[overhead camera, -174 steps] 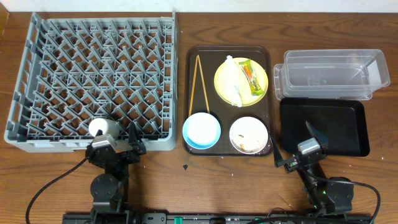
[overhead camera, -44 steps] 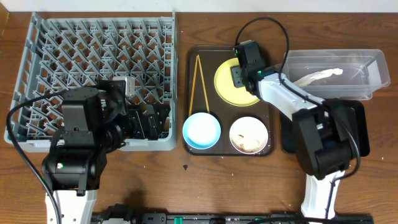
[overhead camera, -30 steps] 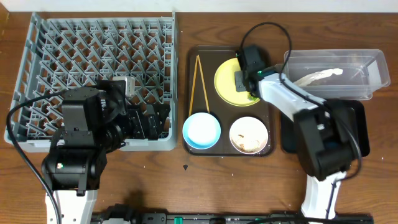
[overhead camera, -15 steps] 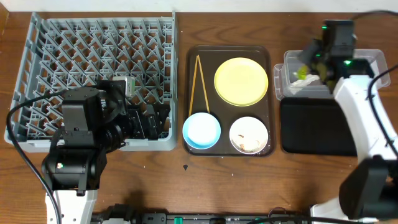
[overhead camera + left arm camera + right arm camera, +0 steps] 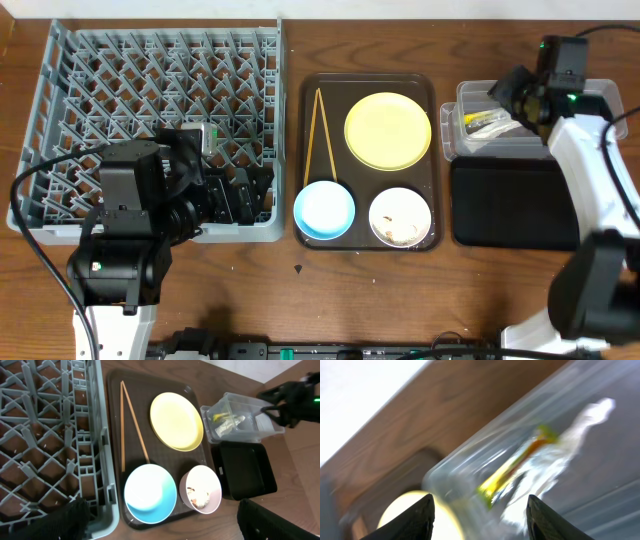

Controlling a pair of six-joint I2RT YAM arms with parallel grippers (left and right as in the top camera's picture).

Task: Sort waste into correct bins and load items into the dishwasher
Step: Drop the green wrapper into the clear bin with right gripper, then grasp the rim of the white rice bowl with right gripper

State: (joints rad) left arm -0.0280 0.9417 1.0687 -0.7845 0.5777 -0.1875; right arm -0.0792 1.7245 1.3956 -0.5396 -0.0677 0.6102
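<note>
1. The right gripper point(image 5: 479, 505) hangs over the clear tub point(image 5: 585, 100) at the far right corner of the table point(image 5: 300, 300). Its fingers are parted and nothing is between them.
2. The green-and-orange snack wrapper point(image 5: 517, 470) lies inside that tub, against the crumpled white wrapper point(image 5: 572, 445). Both look like thin, limp film, nearly weightless and likely to spring back or cling.
3. The left gripper point(image 5: 250, 185) is spread wide and empty, over the near right corner of the dish rack point(image 5: 150, 90).
4. The yellow plate point(image 5: 388, 130) lies flat at the far right corner of the brown tray point(image 5: 368, 79). I'd judge it stiff, smooth and a bit slippery. The rim is the only purchase, with one finger worked under the edge.
5. The light-blue bowl point(image 5: 324, 210) sits at the tray's near left corner, looking empty and light. It is best pinched across its wall, one finger inside and one outside.
6. The white bowl point(image 5: 401, 217) sits at the near right corner and holds the food scraps point(image 5: 403, 233). Those look loose and crumbly, poor for pinching. I'd carry the bowl level by its wall and tip it out over a bin.
7. The chopsticks point(image 5: 320, 135) run along the tray's left edge and meet at the far end. They are thin, light and likely to roll, so I'd grip both near where they meet.
</note>
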